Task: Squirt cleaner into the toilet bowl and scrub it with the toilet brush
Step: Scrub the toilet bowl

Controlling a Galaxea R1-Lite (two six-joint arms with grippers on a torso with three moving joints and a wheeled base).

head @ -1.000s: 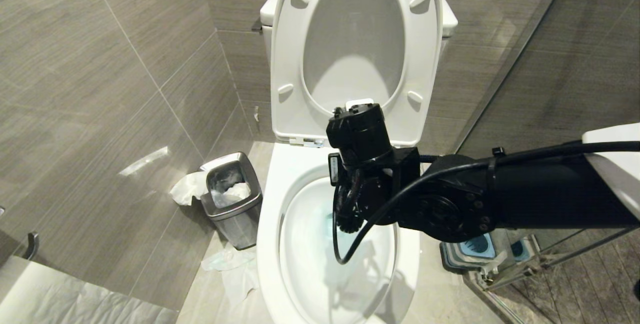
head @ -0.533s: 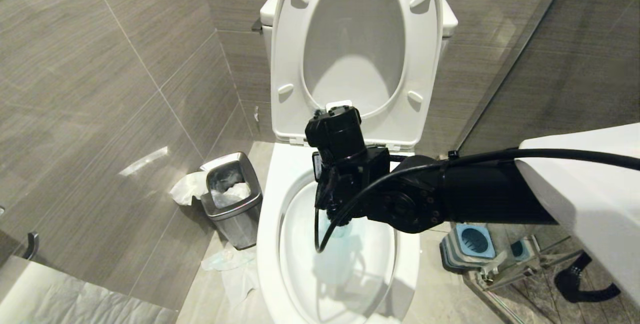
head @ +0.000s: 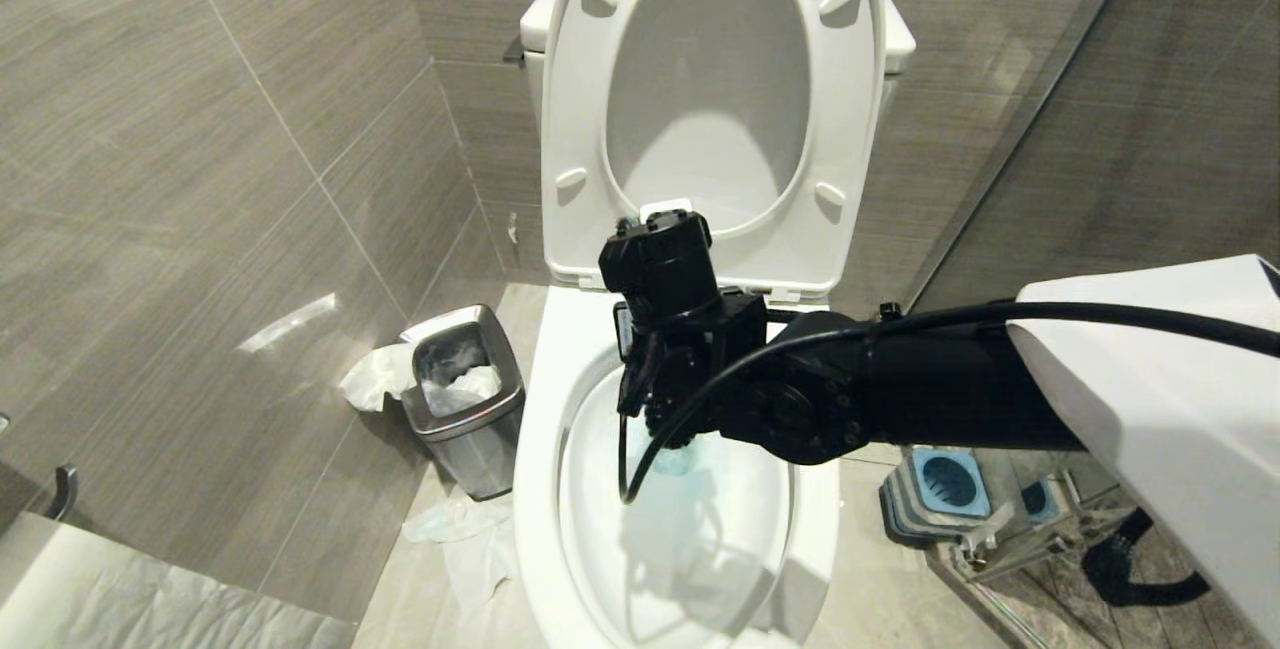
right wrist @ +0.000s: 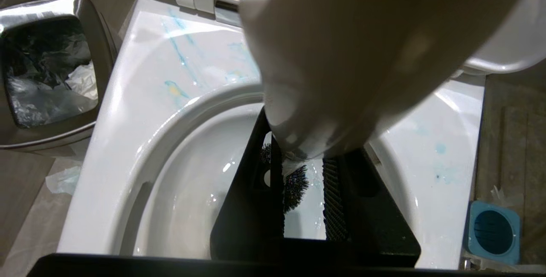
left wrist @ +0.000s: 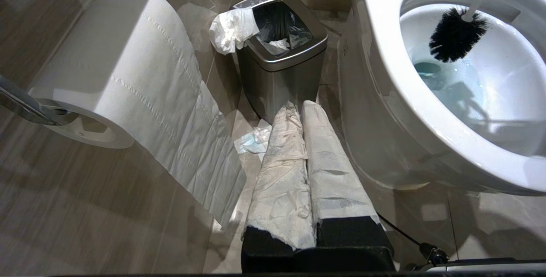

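head view: right arm (head: 900, 394) reaching in from the right across the toilet bowl (head: 540, 489), wrist over the rear part of the basin; right gripper hidden under the wrist here. black bristles of the toilet brush (head: 665, 429) peeking out below the wrist, inside the bowl. turquoise tint of the cleaner (head: 690, 499) on the porcelain under the arm. seat and lid (head: 560, 109) raised upright against the tank. steel waste bin (head: 465, 399) on the floor just left of the toilet, crumpled tissue around it. grey-and-blue holder (head: 945, 489) on the floor to the right of the toilet

left wrist view: left gripper (left wrist: 300, 110) low beside the toilet, paper-wrapped fingers pressed together, nothing between them, pointing toward the waste bin. toilet paper roll (left wrist: 111, 63) on its holder close by. brush head hanging in the bowl above the bluish water, white handle rising out of frame

right wrist view: right gripper (right wrist: 305, 161) above the basin, dark fingers clamped on the white brush handle (right wrist: 332, 55), which fills much of the frame close to the camera; bristles visible between the fingers further down. thin blue streaks of cleaner on the rear rim. waste bin at one edge, holder at the opposite one
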